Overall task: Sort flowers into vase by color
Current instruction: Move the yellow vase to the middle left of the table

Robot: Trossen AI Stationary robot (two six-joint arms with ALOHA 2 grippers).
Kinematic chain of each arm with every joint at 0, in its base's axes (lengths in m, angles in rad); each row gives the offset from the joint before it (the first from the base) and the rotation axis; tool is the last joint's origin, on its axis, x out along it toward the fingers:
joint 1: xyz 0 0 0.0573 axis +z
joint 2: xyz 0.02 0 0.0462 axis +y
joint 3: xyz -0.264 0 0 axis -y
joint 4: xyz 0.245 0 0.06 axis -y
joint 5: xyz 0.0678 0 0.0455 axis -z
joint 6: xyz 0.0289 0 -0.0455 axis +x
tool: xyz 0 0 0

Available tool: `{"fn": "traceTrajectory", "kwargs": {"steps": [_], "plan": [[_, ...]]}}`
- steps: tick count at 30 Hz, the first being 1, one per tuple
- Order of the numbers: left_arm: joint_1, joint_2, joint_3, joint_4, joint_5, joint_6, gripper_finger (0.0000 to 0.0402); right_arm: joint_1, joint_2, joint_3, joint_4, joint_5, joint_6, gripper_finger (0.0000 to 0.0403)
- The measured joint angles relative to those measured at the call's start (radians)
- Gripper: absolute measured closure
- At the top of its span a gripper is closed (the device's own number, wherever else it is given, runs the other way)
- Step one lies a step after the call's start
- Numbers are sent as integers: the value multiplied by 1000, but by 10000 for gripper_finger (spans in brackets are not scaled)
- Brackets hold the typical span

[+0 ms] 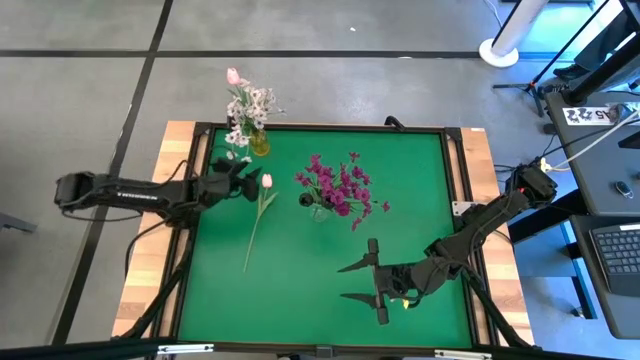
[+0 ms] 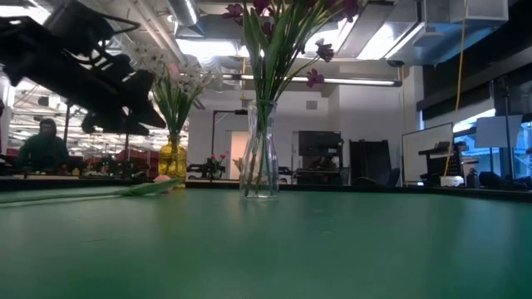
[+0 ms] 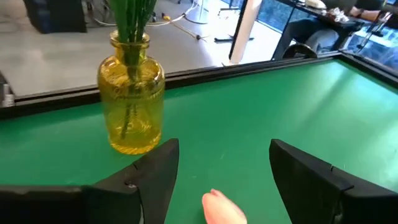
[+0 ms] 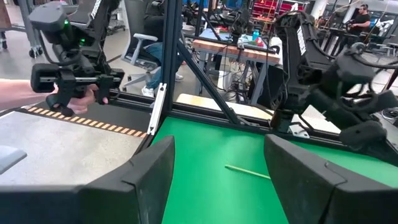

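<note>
A pale pink tulip (image 1: 264,183) lies flat on the green table, its stem (image 1: 253,240) running toward the near edge. My left gripper (image 1: 248,181) hangs open above the table near the bud (image 3: 221,209), touching nothing that I can see. Behind it a yellow vase (image 3: 130,106) holds white flowers (image 1: 250,105) and a pink tulip (image 1: 232,76). A clear vase (image 1: 318,207) at the table's middle holds magenta flowers (image 1: 340,185). My right gripper (image 1: 343,283) hangs open over the near right part of the table, holding nothing.
A raised black frame (image 1: 455,170) edges the table. The yellow vase stands at the far left, the clear one nearer the middle. Open green surface lies between the tulip's stem and my right gripper. In the right wrist view a person's hand (image 4: 25,93) holds a device beyond the table.
</note>
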Motion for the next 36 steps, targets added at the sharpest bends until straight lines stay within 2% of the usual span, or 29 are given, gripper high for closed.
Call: {"fn": "traceTrajectory", "kwargs": {"steps": [10,15,19,25,32,36], "plan": [[126,200,-2,157,112,22,158,1,0,0,-24,0,0,157],[163,291,-2,266,103,85,158,1,0,0,-29,0,1,157],[217,301,-2,280,46,119,158,1,0,0,-59,0,23,157],[288,301,-2,354,45,184,158,1,0,0,-78,0,27,157],[382,304,-2,398,140,186,158,0,0,0,-77,0,26,157],[406,322,-2,398,193,179,139,0,0,0,-75,0,26,157]]}}
